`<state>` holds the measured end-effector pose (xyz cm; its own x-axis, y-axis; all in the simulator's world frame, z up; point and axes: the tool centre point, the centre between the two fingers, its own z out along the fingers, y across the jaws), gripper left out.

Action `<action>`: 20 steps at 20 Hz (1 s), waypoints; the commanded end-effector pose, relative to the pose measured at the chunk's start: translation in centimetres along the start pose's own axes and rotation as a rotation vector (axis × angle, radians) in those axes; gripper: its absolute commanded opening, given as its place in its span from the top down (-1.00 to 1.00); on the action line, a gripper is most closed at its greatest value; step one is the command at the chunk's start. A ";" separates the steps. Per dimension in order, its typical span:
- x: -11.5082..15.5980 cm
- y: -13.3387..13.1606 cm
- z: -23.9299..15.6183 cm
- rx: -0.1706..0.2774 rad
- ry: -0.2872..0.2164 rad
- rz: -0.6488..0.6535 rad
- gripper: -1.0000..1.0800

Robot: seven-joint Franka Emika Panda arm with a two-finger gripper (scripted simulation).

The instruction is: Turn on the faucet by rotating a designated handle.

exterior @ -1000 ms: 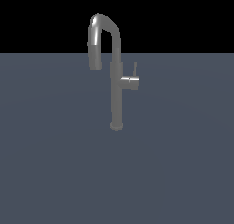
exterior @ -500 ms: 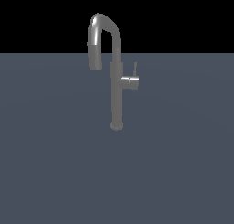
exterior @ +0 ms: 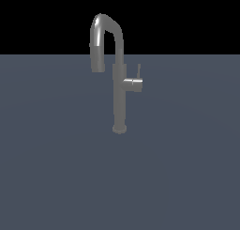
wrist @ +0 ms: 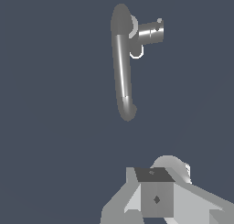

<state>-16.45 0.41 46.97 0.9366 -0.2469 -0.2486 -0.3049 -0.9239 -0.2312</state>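
Note:
The faucet is a tall grey column on a round base, with an arched spout curving down toward the exterior view's left. The handle is a thin lever standing upright on a stubby cylinder that juts toward the exterior view's right. The wrist view looks down on the faucet, with the handle's cylinder and the lever's tip beside the column. My gripper shows only as grey blocks at the picture's edge, well apart from the faucet. Its jaws cannot be made out. No arm shows in the exterior view.
The faucet stands on a flat dark blue-grey surface that fills both views. A black background lies beyond its far edge.

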 end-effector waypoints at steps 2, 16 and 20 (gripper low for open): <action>2.1 -0.2 0.1 0.070 -0.056 0.072 1.00; 11.0 0.5 1.7 0.375 -0.300 0.377 1.00; 13.4 1.1 2.6 0.464 -0.370 0.465 1.00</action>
<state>-5.42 -2.82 41.54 0.6305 -0.3939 -0.6688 -0.7450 -0.5491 -0.3789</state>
